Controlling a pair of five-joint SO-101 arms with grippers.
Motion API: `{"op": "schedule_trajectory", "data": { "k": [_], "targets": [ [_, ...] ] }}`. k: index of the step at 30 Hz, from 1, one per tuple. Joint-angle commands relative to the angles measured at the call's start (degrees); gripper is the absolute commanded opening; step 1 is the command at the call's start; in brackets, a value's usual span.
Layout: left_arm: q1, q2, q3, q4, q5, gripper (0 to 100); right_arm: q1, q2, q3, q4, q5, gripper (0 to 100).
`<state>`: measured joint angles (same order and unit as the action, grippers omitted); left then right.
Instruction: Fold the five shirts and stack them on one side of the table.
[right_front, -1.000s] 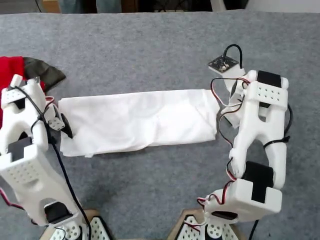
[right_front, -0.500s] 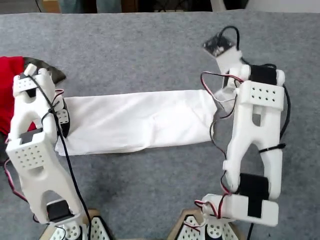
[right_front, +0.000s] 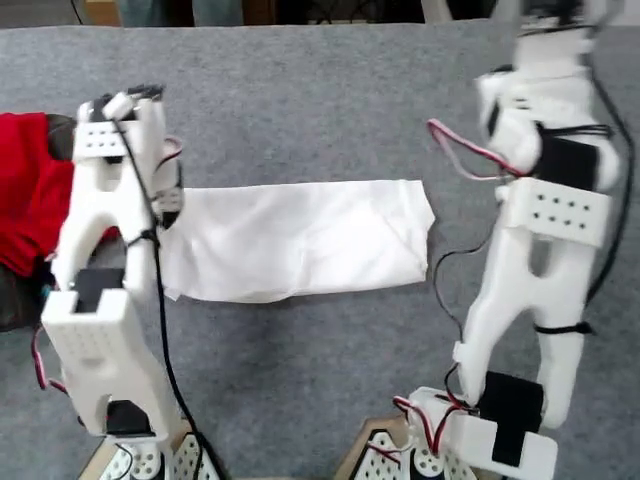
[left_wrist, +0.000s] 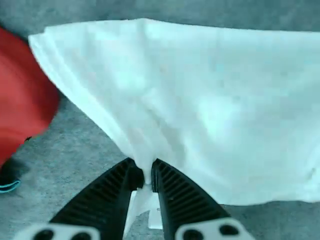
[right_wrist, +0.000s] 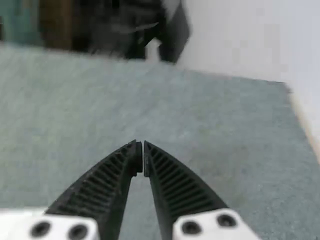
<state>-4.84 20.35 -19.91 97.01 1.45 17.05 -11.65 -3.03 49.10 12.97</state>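
Note:
A white shirt (right_front: 300, 240), folded into a long strip, lies across the middle of the grey table (right_front: 300, 100). My left gripper (left_wrist: 144, 176) is shut on the shirt's (left_wrist: 200, 100) left end, which hangs up from the fingers in a bunched fold. In the high view this gripper (right_front: 168, 205) sits at the strip's left edge. My right arm (right_front: 545, 150) stands raised beyond the strip's right end, clear of the cloth. The right gripper (right_wrist: 139, 150) is shut with nothing in it, above bare table.
A red shirt (right_front: 30, 190) lies at the table's left edge, just beside my left arm, with dark cloth (right_front: 15, 300) under it. It also shows as the red shirt (left_wrist: 20, 100) next to the white one. The far half of the table is bare.
My left gripper has moved right and away, drawing the shirt's left end inward. My right arm has risen from the shirt's right end toward the far edge.

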Motion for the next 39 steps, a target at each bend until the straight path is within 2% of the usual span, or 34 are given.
{"op": "schedule_trajectory", "data": {
  "k": [1,5,9,12,22,30,39],
  "targets": [
    [7.25,-6.59,-2.68,1.32,0.53,3,5.54,0.31,-0.04,-5.36,-2.2,1.5],
    [14.64,-7.65,-3.12,0.79,0.53,3,11.52,0.48,-0.22,-7.56,-2.02,1.5],
    [21.85,-7.65,-3.38,-2.11,0.7,3,19.08,-0.04,-0.57,-10.64,2.73,1.5],
    [26.24,-7.65,-3.38,-5.89,3.78,3,23.91,0.04,-1.01,-11.96,5.27,1.5],
    [39.78,-7.56,-3.3,-19.96,10.73,3,30.24,-0.13,-3.3,-11.6,5.54,1.5],
    [43.21,-7.38,-2.77,-29.89,16.09,3,32.26,-0.13,-6.81,-8.18,5.19,1.5],
    [45.23,1.14,-8.48,-30.86,16.35,3,31.91,-0.13,-6.99,-7.91,5.19,1.5]
  ]
}}
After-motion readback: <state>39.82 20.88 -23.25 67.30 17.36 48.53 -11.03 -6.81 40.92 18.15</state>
